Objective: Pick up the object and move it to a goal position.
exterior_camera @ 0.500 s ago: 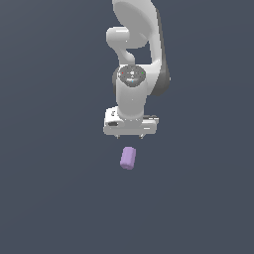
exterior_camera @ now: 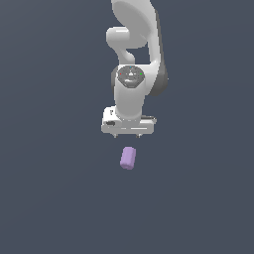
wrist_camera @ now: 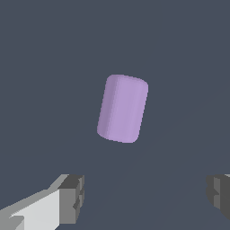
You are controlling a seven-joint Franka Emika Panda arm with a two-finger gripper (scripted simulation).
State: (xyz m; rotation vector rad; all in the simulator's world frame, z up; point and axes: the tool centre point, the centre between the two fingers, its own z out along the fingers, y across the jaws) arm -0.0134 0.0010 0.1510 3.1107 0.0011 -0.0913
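The object (exterior_camera: pixel 128 158) is a small light-purple cylinder lying on the dark grey ground, slightly tilted, just in front of and below my white gripper (exterior_camera: pixel 127 134) in the exterior view. In the wrist view the object (wrist_camera: pixel 122 108) fills the middle, apart from my gripper (wrist_camera: pixel 146 197). The grey fingertips (wrist_camera: pixel 72 197) stand wide apart with nothing between them, so the gripper is open. No goal marker shows in either view.
The white arm (exterior_camera: pixel 134 49) rises behind the gripper toward the top of the exterior view. Around the cylinder there is only plain dark grey ground (exterior_camera: pixel 59 188).
The gripper and arm look much the same as half a second ago. The cylinder has not moved.
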